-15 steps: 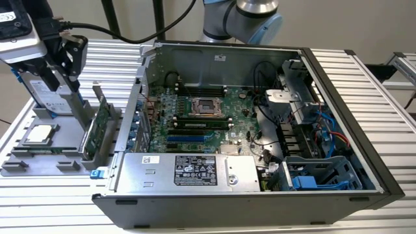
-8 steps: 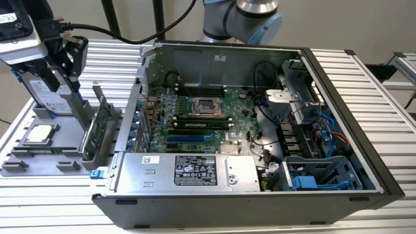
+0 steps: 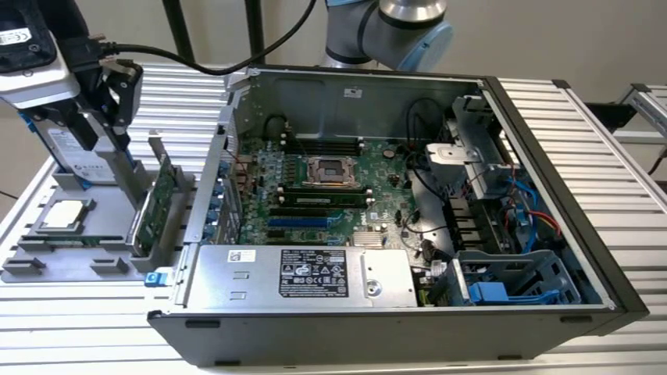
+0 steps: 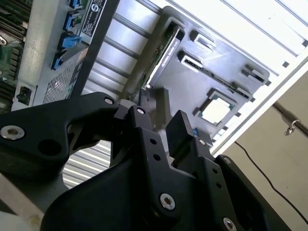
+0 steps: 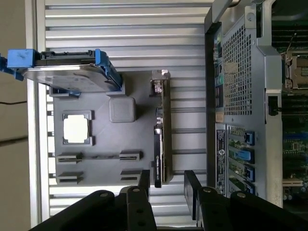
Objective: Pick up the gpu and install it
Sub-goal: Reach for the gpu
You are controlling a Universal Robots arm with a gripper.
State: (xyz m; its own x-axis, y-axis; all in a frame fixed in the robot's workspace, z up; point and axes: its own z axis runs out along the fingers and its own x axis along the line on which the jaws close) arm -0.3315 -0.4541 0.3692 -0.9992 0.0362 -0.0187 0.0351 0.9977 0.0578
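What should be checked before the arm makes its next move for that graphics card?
1. Gripper open and empty: ok.
2. gpu standing on edge in the gray holder: ok.
3. Gripper closed on the gpu: not ok, it is apart from the card.
4. Hard drive clear of the gpu: ok, there is a gap between them.
5. Computer case open: ok.
6. Slot on the motherboard free of cables: ok.

The arm (image 3: 391, 23) runs off the exterior view's 12 o'clock edge. The gpu (image 3: 158, 205) stands there with its far face hidden.
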